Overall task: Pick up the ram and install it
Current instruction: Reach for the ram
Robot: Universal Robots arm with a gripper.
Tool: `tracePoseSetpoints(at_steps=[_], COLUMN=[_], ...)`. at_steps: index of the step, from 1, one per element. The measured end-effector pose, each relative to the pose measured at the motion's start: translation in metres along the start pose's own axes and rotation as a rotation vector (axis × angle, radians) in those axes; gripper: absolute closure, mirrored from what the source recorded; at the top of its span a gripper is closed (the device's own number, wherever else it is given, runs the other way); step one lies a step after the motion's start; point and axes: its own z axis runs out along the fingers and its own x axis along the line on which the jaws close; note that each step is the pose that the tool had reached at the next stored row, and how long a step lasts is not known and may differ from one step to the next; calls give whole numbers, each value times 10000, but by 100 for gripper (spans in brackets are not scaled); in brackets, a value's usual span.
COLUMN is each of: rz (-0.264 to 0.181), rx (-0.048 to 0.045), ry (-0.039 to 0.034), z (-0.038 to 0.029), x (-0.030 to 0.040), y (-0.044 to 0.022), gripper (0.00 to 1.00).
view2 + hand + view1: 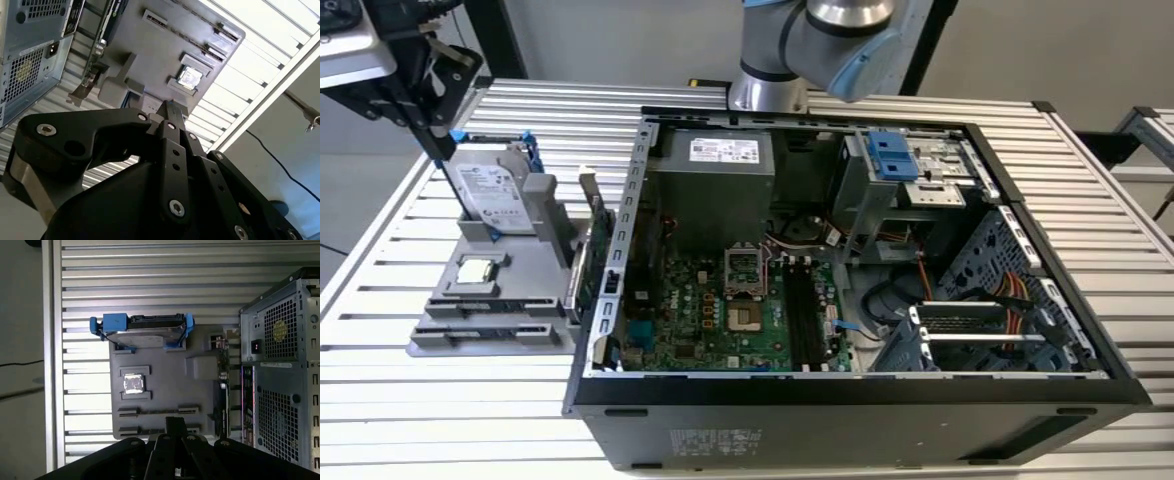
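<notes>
The ram [491,311] looks like a thin dark stick standing on edge in the rail slots of a grey holder [534,335] on the table at the exterior view's left. The first wrist view shows the ram [157,411] as a narrow line across the holder [165,385]. My gripper [438,142] hangs well above the holder's far end, near the hard drive. Both wrist views look down past the gripper [169,109] [175,422], whose fingers are shut together with nothing between them. The black motherboard slots [807,320] lie inside the open computer case [607,300].
The holder also carries an upright silver hard drive [494,195] in a blue caddy, a square chip [478,268] and a green card [594,260] against the case. The case's metal walls rise to the exterior view's right of the holder. The arm's base [767,90] stands behind the case.
</notes>
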Motion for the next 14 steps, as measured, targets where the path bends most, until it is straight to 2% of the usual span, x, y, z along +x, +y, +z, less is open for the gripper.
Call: tracePoseSetpoints(at_steps=[13, 14], rz=[4, 4], rx=[2, 2], ry=[39, 46], z=[-14, -16], x=[-14, -16], y=[-344, -394], gripper=[100, 100])
